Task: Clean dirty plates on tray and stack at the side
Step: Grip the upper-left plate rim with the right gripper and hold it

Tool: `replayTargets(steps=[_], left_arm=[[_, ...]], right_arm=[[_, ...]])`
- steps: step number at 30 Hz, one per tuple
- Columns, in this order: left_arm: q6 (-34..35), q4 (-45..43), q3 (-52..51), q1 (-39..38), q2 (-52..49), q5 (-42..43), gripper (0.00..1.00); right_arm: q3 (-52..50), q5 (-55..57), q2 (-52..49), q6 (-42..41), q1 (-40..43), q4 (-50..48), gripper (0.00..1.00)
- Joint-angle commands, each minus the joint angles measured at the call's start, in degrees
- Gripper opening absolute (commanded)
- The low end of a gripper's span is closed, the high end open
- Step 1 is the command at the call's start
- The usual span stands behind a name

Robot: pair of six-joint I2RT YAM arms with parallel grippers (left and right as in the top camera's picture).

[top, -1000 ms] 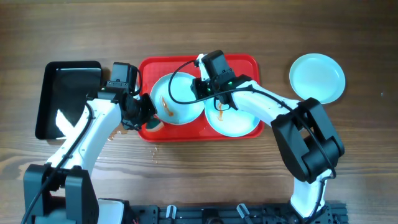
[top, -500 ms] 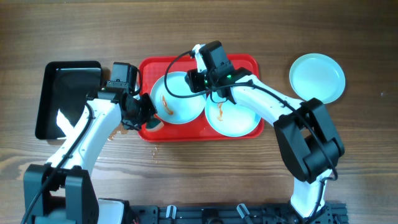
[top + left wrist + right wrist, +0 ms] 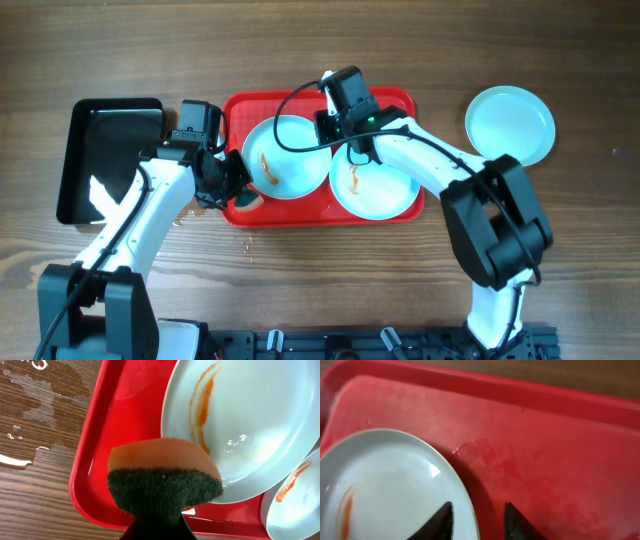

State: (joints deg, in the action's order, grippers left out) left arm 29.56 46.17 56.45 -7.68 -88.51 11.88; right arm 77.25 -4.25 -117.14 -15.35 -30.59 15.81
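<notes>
Looking down from overhead, the red tray (image 3: 395, 100) sits mid-table with two smeared plates on it: the left plate (image 3: 290, 160) and the right plate (image 3: 385, 190), their rims close together. A third plate (image 3: 510, 125) lies on the wooden table (image 3: 320, 40), well right of the tray, and a black tray (image 3: 105, 150) lies to the tray's left. The left gripper (image 3: 225, 180) is at the tray's near-left corner, clamped on a sponge (image 3: 245, 200). The right gripper (image 3: 335, 115) hangs over the tray's far half, above the left plate's far-right rim.

From the left wrist, the sponge (image 3: 165, 475), orange above and dark green below, is pinched at its lower end. It hangs over the tray floor (image 3: 125, 415) and overlaps the left plate's (image 3: 250, 425) near rim. An orange streak marks that plate, another marks the right plate (image 3: 295, 510), and wet patches show on the table (image 3: 45, 390).

From the right wrist, the fingertips (image 3: 440, 520) stand a narrow gap apart, one over the left plate (image 3: 385, 485), the other over bare tray (image 3: 545, 460). The rim sits between them, ungripped.
</notes>
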Motion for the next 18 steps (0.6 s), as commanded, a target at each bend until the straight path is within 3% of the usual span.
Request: replayTargets(steps=[1, 7, 12, 18], left_arm=[[-0.9, 0.1, -0.4, 0.4, -0.4, 0.1, 0.04], [-0.9, 0.1, -0.4, 0.4, -0.4, 0.1, 0.04], [-0.9, 0.1, -0.4, 0.4, -0.4, 0.1, 0.04], [-0.9, 0.1, -0.4, 0.4, -0.4, 0.1, 0.04]], right_arm=[[0.4, -3.6, -3.4, 0.3, -0.2, 0.1, 0.25], [0.3, -6.6, -3.5, 0.0, -0.2, 0.2, 0.25], [0.3, -9.4, -3.5, -1.8, -0.3, 1.9, 0.1], [0.3, -11.3, -3.5, -4.6, -1.6, 3.1, 0.08]])
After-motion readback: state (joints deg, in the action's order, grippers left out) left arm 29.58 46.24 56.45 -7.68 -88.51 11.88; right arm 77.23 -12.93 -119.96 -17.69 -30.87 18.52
